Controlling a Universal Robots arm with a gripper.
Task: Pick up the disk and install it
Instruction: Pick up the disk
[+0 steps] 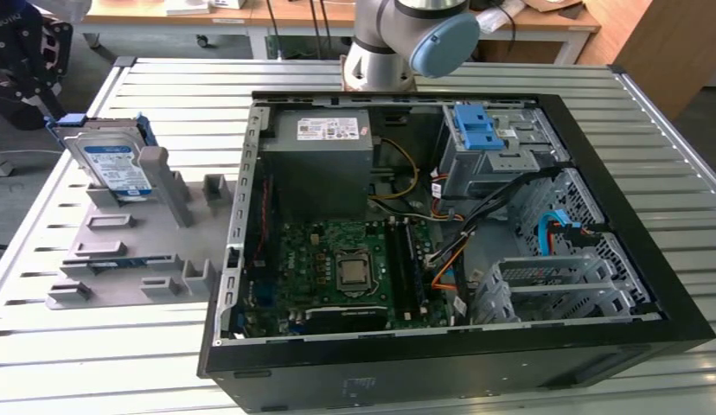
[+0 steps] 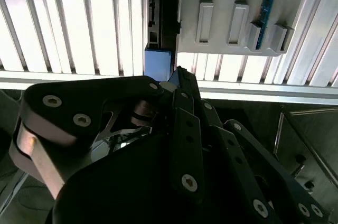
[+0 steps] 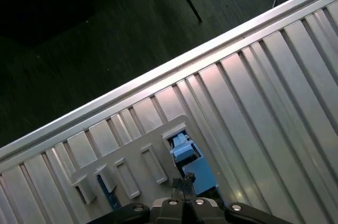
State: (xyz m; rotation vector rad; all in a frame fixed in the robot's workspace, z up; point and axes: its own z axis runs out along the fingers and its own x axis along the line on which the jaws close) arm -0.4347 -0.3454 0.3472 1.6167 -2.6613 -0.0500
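Observation:
The disk (image 1: 113, 162) is a silver drive with a white-and-blue label in a blue carrier. It stands upright at the far end of a grey slotted holder (image 1: 133, 251), on the exterior view's left. In the first wrist view it is seen from above as a blue-and-white block (image 3: 183, 149) at the end of the holder (image 3: 132, 163). My gripper (image 3: 185, 183) hangs right at the top edge of the blue carrier with its black fingers closed together and nothing between them. In the second wrist view the closed tips (image 2: 177, 75) sit just in front of the blue carrier (image 2: 158, 63).
An open black computer case (image 1: 635, 337) lies on the slatted metal table (image 1: 162, 86), showing a motherboard (image 1: 341, 268), a grey power-supply box (image 1: 323, 138) and a drive cage with a blue latch (image 1: 482, 130). The arm's base (image 1: 387, 52) stands behind the case. The table edge (image 3: 158, 71) drops to dark floor.

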